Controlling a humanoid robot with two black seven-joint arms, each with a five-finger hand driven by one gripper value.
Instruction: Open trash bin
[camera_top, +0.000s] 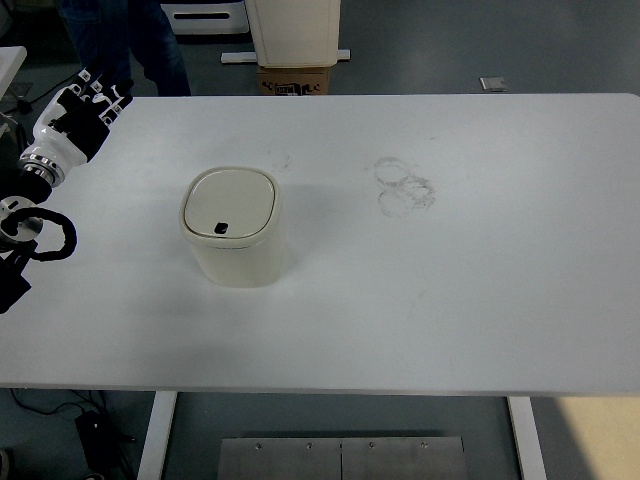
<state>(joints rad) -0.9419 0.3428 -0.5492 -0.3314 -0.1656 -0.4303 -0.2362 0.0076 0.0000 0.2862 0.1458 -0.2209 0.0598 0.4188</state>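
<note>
The bin (233, 228) is sitting left of centre in the frame on the white tabletop (450, 300), upright, with its lid (229, 204) lying flat and shut. A small dark catch (221, 228) is showing at the lid's near edge, facing the bottom of the frame. The left hand (80, 112) is hovering at the upper left of the frame, over the tabletop's far left corner, so the bin is lying to its right and lower in the picture, well apart from it. The fingers are looking loosely spread and holding nothing. The left arm is coming in from the left edge and angling up toward that corner. The right arm is not showing, so the left hand is the nearer one. The coming move is probably calling for a sweep right and down toward the lid's catch.
</note>
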